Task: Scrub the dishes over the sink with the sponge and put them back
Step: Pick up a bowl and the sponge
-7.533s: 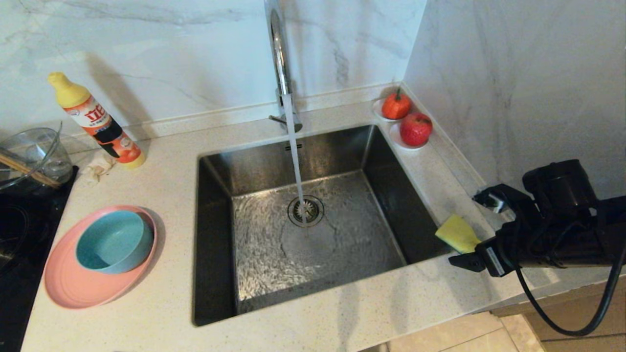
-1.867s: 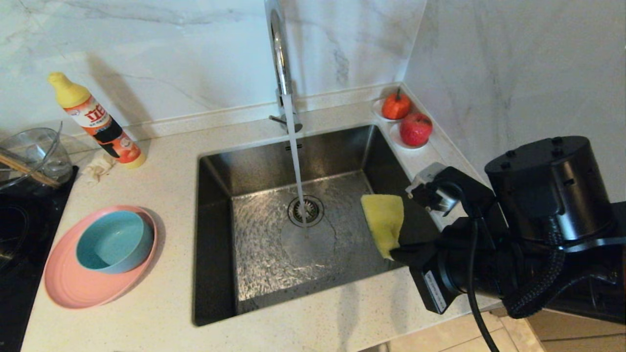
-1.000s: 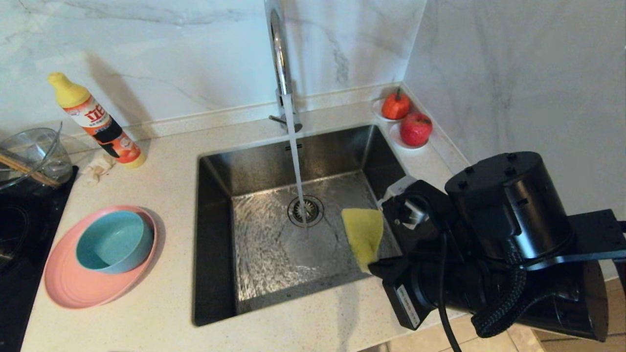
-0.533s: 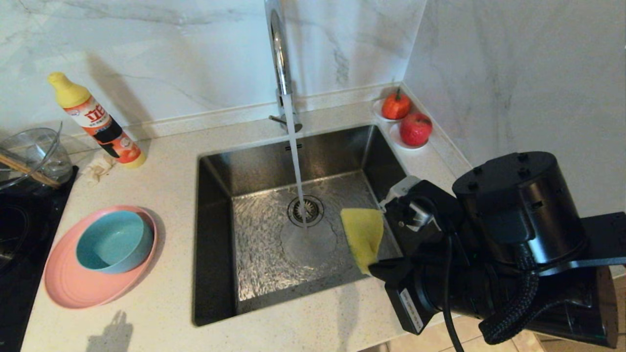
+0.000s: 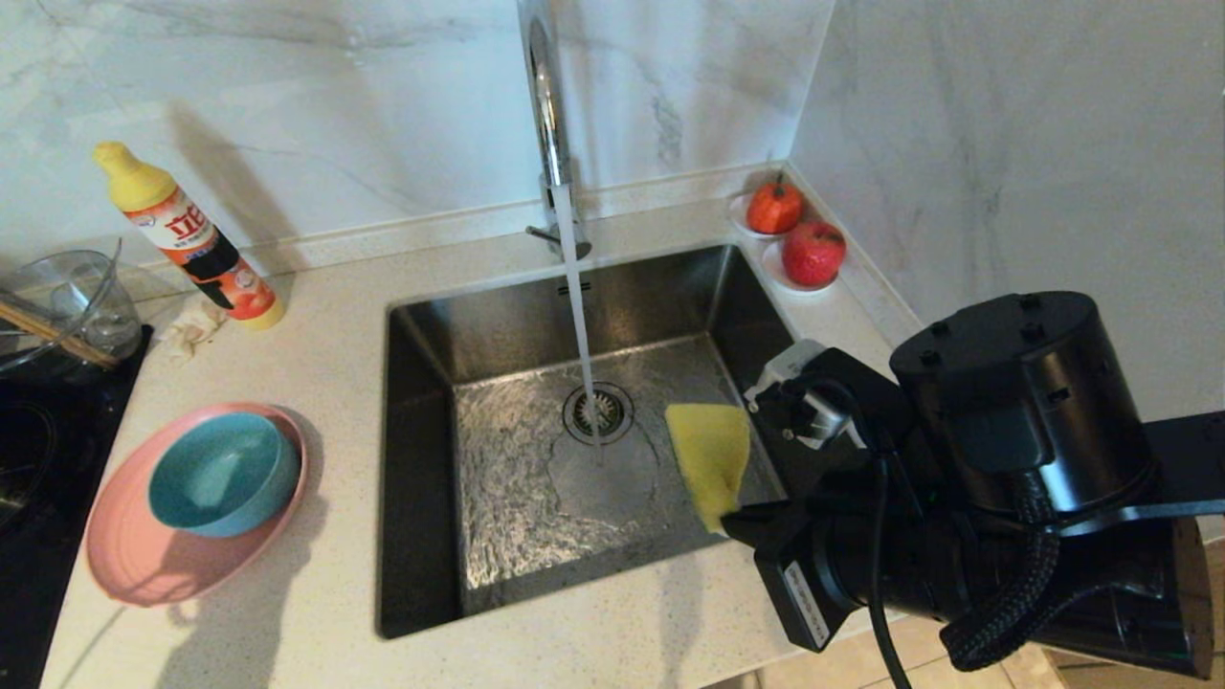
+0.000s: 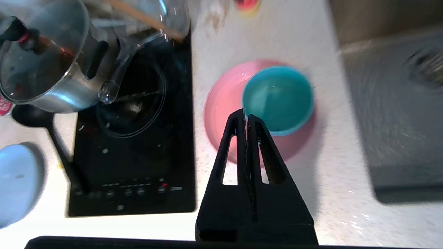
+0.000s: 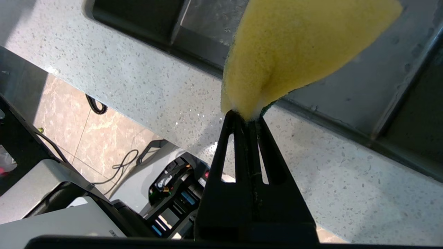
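The teal-blue bowl (image 5: 225,472) sits inside the pink plate (image 5: 134,569) on the counter left of the sink (image 5: 416,459). Water runs from the faucet (image 5: 545,115) onto the drain. My right gripper (image 5: 732,522) is shut on one end of the yellow sponge (image 5: 710,459), which it holds above the sink's right side. In the right wrist view the sponge (image 7: 294,52) bulges out past that gripper (image 7: 245,117). My left gripper (image 6: 245,116) is shut and empty, held up short of the plate (image 6: 221,114), pointing toward it and the bowl (image 6: 278,100). In the head view only its shadow shows.
A detergent bottle (image 5: 182,234) and a glass bowl (image 5: 57,306) stand at the back left. Saucers with red fruit (image 5: 813,254) sit in the back right corner by the wall. A black hob (image 6: 131,145) with a pot (image 6: 45,79) lies left of the plate.
The left arm has moved up and nearer to the plate, and its shadow now spreads across the front left counter and the plate. The right gripper with the sponge has moved up and out over the sink.
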Controlling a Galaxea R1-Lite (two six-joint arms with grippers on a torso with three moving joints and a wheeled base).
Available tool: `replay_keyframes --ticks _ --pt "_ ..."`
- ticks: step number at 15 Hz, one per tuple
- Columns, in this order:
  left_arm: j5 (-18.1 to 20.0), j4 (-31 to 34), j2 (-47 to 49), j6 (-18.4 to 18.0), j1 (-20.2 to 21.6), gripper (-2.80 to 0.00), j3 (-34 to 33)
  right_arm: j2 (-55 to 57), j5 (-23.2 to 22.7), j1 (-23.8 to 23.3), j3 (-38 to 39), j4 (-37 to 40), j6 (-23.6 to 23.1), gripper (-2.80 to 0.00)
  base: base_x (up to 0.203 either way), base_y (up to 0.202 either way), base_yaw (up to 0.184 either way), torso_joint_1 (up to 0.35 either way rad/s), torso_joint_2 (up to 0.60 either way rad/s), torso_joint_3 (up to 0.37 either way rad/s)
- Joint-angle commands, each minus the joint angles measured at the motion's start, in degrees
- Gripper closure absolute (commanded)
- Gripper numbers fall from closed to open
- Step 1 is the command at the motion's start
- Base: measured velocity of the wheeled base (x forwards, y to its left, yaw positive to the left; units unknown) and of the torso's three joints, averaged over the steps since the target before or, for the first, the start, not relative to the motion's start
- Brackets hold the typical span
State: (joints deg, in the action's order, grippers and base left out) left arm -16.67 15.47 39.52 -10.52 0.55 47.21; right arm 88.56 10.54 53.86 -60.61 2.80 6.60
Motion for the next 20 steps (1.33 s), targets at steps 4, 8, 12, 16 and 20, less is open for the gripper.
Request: replay_keyframes --ticks 4,8,12,16,20 --pt "-2.64 9.76 33.42 -0.40 1.39 0.00 15.78 1.11 -0.09 0.02 0.06 0.02 0.01 0.00 0.000 0.000 0.000 0.000 0.00 0.000" --pt "1.11 8.92 45.22 6.31 7.25 0.00 17.91 2.14 0.00 -0.03 -0.60 -0.07 0.26 0.00 0.000 0.000 0.000 0.000 0.00 0.000" --pt "7.41 8.62 49.86 8.67 14.29 0.00 18.47 3.11 0.09 -0.24 -0.65 -0.07 0.32 0.00 0.000 0.000 0.000 0.000 0.00 0.000" --pt "10.84 8.79 50.11 13.21 15.54 0.00 19.85 2.91 0.09 -0.24 -0.65 -0.07 0.26 0.00 0.000 0.000 0.000 0.000 0.00 0.000" --pt "12.02 9.17 50.23 17.30 15.62 0.00 20.34 2.72 0.09 -0.24 -0.38 0.02 0.26 0.00 0.000 0.000 0.000 0.000 0.00 0.000"
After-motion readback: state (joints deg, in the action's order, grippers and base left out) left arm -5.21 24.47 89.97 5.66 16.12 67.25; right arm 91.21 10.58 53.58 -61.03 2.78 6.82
